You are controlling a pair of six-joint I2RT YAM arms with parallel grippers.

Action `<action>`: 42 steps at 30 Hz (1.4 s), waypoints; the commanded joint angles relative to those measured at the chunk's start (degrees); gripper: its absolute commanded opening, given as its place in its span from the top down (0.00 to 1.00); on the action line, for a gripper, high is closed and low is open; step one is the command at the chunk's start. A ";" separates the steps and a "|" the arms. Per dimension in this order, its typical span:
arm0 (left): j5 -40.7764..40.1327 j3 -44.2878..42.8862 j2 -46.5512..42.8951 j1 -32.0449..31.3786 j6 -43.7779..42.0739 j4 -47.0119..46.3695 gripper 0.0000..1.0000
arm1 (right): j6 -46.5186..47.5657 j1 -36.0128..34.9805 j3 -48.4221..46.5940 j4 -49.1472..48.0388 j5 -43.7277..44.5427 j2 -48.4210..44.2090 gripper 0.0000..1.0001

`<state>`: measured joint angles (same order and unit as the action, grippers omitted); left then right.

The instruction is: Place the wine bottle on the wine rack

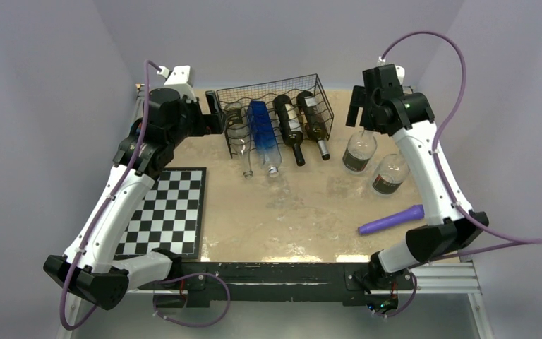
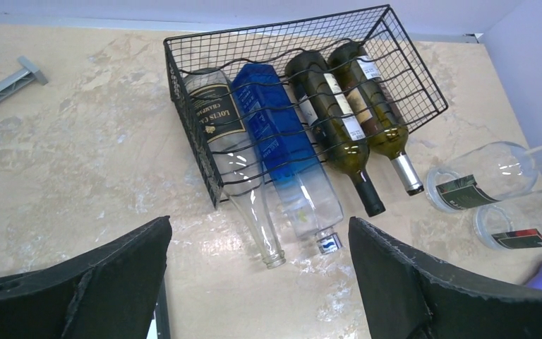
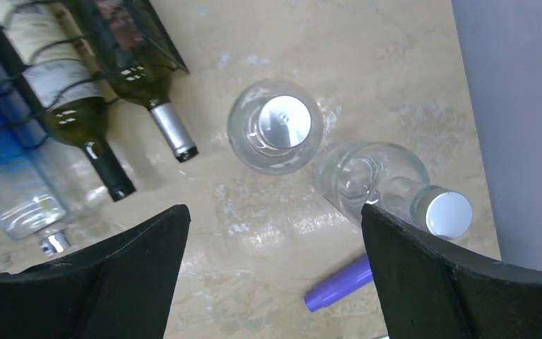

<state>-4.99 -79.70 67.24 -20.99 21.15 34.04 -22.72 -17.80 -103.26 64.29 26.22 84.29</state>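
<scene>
Nearest in: both arm bases on the black rail (image 1: 275, 272) at the table's near edge. Checkerboard mat (image 1: 166, 212) lay flat on the table (image 1: 289, 212), front left, just beside the left arm.

Left gripper (image 2: 259, 226) was spread wide with nothing between the fingers, held off the table and facing the open front of the wine rack (image 1: 268, 88). The rack sat at the back centre and was full across, with four bottles lying side by side, necks poking out the front toward the arms:
- leftmost slot: clear wine bottle (image 2: 219, 120) with a black label, no cap visible, mouth resting on the table; it lay closest to the left gripper but was not touched by it
- next: blue bottle (image 2: 275, 134), fading to clear near the neck
- next: dark green bottle (image 2: 328, 120) with a white label and black neck
- rightmost: olive bottle (image 2: 374, 113) with silver foil on the neck

Right gripper (image 3: 275, 212) was also spread wide and held nothing, hanging above two clear glass bottles standing upright right of the rack. The nearer-to-rack one (image 3: 275, 134) and the outer one (image 3: 388, 183) both had silver caps and dark labels. Contents could not be told.

Purple cylinder (image 1: 390, 219) lay on its side near the right arm, apart from the bottles.
</scene>
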 commanded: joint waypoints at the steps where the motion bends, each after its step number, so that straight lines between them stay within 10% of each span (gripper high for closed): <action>1: 2.50 0.13 0.06 0.43 -0.64 -3.15 0.01 | -3.86 3.75 0.05 5.18 -3.07 3.85 0.06; 25: -1.07 0.16 1.75 0.45 0.30 -0.65 0.02 | -0.46 12.02 -3.08 1.79 -13.91 17.12 0.51; 33: 0.68 0.60 2.08 0.43 0.04 -0.57 0.02 | 0.18 12.04 -2.91 1.94 -14.68 15.29 1.00; 42: 8.07 3.26 2.12 0.43 -1.29 -3.03 0.03 | 0.60 9.26 -0.10 3.39 -17.40 7.53 1.00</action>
<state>-2.98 -78.13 69.43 -20.99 21.39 33.87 -22.85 -6.24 -103.55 67.48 10.79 101.47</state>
